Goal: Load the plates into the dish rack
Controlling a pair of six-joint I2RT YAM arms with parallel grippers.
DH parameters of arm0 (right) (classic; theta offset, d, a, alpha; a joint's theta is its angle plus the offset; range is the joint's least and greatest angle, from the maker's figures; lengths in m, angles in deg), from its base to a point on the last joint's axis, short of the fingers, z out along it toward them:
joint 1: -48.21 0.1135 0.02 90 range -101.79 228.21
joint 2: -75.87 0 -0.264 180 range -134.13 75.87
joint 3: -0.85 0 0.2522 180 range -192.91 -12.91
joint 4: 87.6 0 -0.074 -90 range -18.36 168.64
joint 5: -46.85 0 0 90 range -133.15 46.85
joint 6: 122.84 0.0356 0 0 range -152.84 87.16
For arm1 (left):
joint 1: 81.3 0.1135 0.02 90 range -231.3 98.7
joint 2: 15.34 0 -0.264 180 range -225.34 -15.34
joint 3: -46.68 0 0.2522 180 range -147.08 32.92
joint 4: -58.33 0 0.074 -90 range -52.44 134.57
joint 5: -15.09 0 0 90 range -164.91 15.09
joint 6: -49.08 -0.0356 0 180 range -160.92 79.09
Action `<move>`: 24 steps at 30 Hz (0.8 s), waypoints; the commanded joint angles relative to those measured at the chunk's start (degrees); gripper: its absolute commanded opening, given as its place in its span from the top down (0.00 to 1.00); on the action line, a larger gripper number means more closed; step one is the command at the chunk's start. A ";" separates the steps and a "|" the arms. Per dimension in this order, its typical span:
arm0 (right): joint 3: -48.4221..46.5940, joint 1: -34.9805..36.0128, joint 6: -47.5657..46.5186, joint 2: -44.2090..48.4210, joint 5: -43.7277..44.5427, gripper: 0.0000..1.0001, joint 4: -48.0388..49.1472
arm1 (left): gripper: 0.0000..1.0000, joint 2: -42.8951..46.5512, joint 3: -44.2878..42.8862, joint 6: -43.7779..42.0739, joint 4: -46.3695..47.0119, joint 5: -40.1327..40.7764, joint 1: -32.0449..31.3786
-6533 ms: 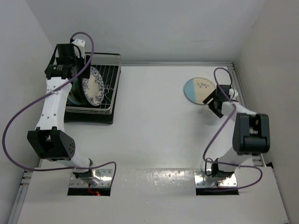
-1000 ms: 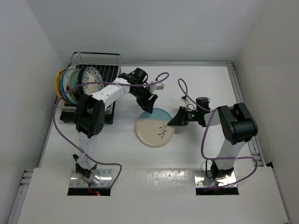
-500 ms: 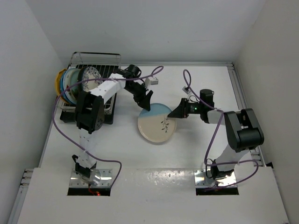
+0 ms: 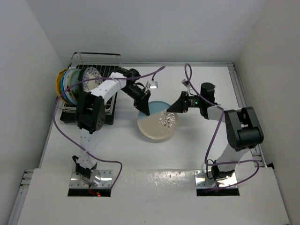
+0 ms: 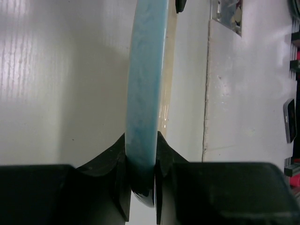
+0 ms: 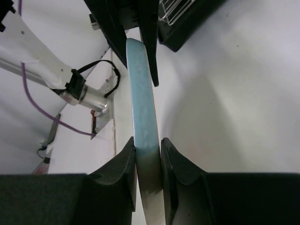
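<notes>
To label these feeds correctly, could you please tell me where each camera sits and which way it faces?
Top: above and behind the arms, looking down on the table, dish rack and plate; left arm and right arm show whole.
Left wrist: on the left arm, looking across the table along the left fingers, shut on the plate's blue rim.
Right wrist: on the right arm, looking along the right fingers, shut on the opposite rim, toward the rack.
Shared: both wrist views see that plate edge-on.

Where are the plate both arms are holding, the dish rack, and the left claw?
blue-and-cream plate (image 4: 154, 129): top view, on its cream face.
dish rack (image 4: 107, 69): top view, bare wires at its right side.
left gripper (image 4: 145, 111): top view, between its fingertips.
</notes>
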 commanded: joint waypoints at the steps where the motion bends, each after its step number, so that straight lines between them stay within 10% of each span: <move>1: -4.44 -0.82 1.39 1.42 3.35 0.98 3.77 | 1.00 2.59 -0.92 4.21 6.20 1.27 -0.71; 6: -7.16 -0.83 -14.44 6.68 25.52 0.42 -22.83 | 1.00 9.00 -0.92 22.06 20.17 18.98 0.00; 12: -1.73 -1.09 -11.13 14.75 51.33 0.00 -22.97 | 1.00 11.99 -7.77 30.77 20.99 39.49 0.52; 24: -1.98 6.55 -12.36 23.56 73.33 0.00 -34.21 | 1.00 23.85 -17.18 36.22 22.39 52.52 12.54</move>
